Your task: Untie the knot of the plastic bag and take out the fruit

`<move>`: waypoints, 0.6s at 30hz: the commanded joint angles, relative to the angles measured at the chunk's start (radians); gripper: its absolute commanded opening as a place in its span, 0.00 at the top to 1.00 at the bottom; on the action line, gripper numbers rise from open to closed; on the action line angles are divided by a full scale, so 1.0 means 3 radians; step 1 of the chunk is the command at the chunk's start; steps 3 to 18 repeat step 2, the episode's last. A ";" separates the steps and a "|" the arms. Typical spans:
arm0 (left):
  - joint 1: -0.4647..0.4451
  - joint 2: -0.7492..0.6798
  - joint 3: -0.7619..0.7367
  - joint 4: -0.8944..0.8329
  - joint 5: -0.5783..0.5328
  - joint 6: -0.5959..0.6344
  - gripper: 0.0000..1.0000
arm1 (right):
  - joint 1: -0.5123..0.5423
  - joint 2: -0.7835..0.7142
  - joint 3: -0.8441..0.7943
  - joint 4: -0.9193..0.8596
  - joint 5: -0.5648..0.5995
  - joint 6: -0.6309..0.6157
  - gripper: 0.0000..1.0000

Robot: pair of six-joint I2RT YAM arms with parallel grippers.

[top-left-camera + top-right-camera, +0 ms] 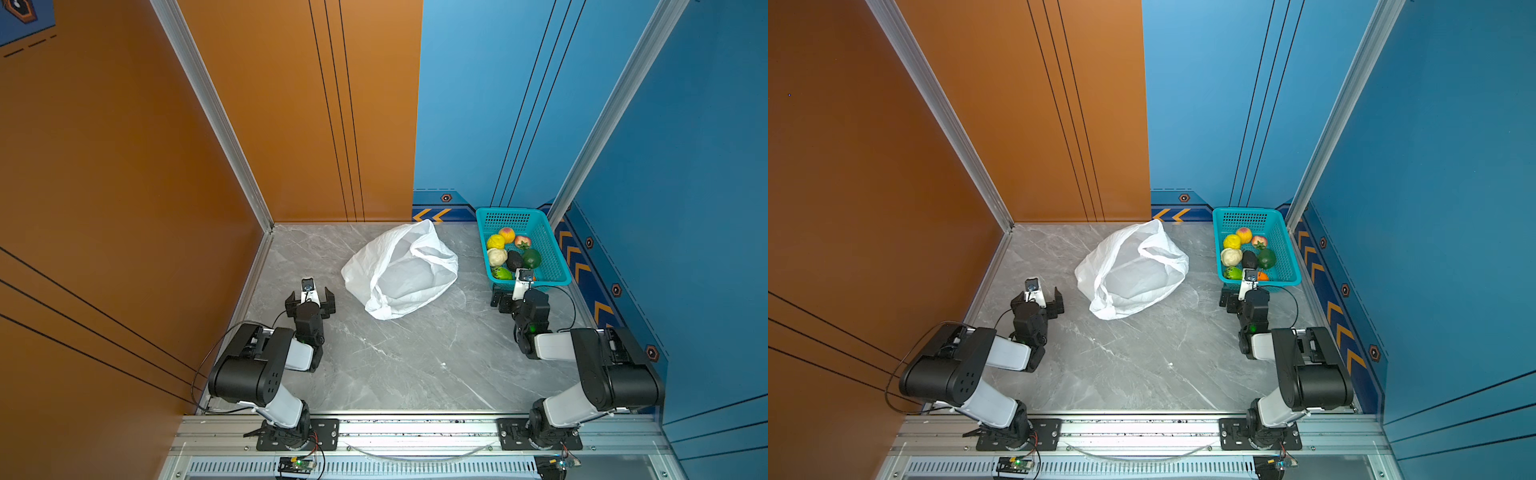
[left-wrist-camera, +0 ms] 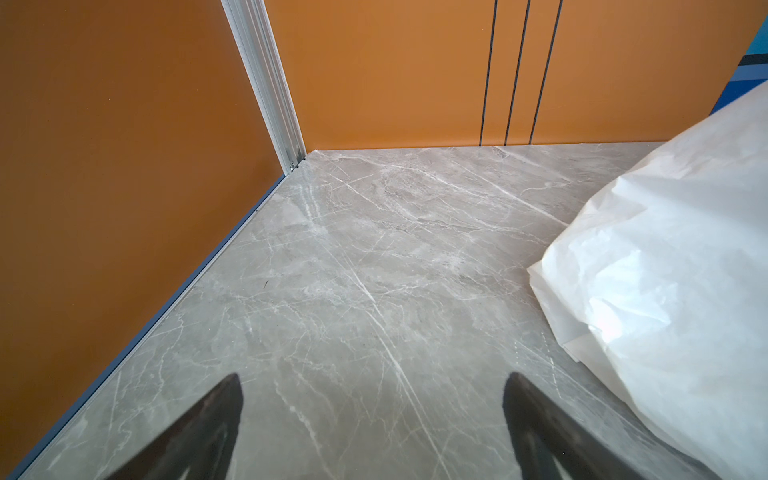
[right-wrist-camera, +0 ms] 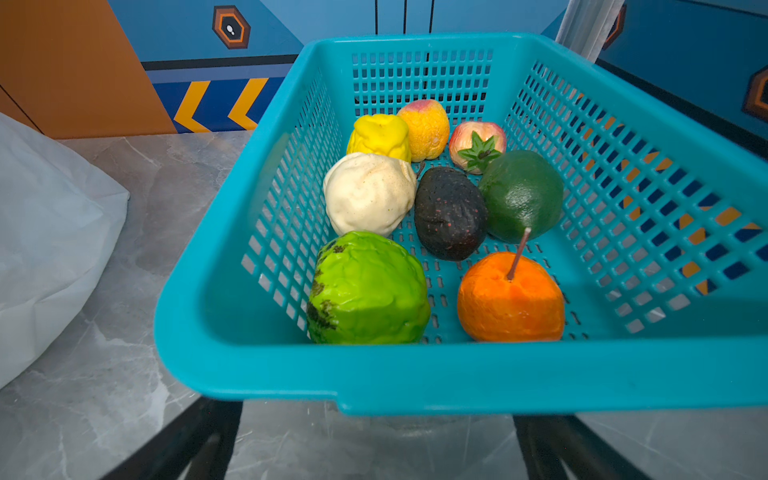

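left jaws and right jaws gape wide, empty. the crinkly white plastic bag [image 1: 399, 270] lies open mid-frame; toy fruits [image 3: 451, 212] sit in the teal perforated basket [image 3: 415, 374], right. you check inside the bag, then park.

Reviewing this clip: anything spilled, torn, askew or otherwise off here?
Nothing stands out. The plastic bag lies open and slack on the table, no tear visible; the fruit all sit inside the teal basket, none spilled. Left end effector and right end effector are open, holding nothing.
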 commanded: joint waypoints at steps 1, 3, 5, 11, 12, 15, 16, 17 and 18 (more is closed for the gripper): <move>0.0033 0.0013 -0.0014 0.0075 0.0032 -0.0002 0.02 | -0.0001 0.0019 -0.0018 0.0065 0.0066 -0.0037 0.00; 0.0038 0.0011 -0.0002 0.0054 0.0036 -0.0006 0.02 | -0.0001 0.0019 -0.0019 0.0074 0.0076 -0.0038 0.00; 0.0038 0.0011 -0.0002 0.0054 0.0036 -0.0006 0.02 | -0.0001 0.0019 -0.0019 0.0074 0.0076 -0.0038 0.00; 0.0038 0.0011 -0.0002 0.0054 0.0036 -0.0006 0.02 | -0.0001 0.0019 -0.0019 0.0074 0.0076 -0.0038 0.00; 0.0038 0.0011 -0.0002 0.0054 0.0036 -0.0006 0.02 | -0.0001 0.0019 -0.0019 0.0074 0.0076 -0.0038 0.00; 0.0038 0.0011 -0.0002 0.0054 0.0036 -0.0006 0.02 | -0.0001 0.0019 -0.0019 0.0074 0.0076 -0.0038 0.00; 0.0038 0.0011 -0.0002 0.0054 0.0036 -0.0006 0.02 | -0.0001 0.0019 -0.0019 0.0074 0.0076 -0.0038 0.00; 0.0038 0.0011 -0.0002 0.0054 0.0036 -0.0006 0.02 | -0.0001 0.0019 -0.0019 0.0074 0.0076 -0.0038 0.00; 0.0038 0.0011 -0.0002 0.0054 0.0036 -0.0006 0.02 | -0.0001 0.0019 -0.0019 0.0074 0.0076 -0.0038 0.00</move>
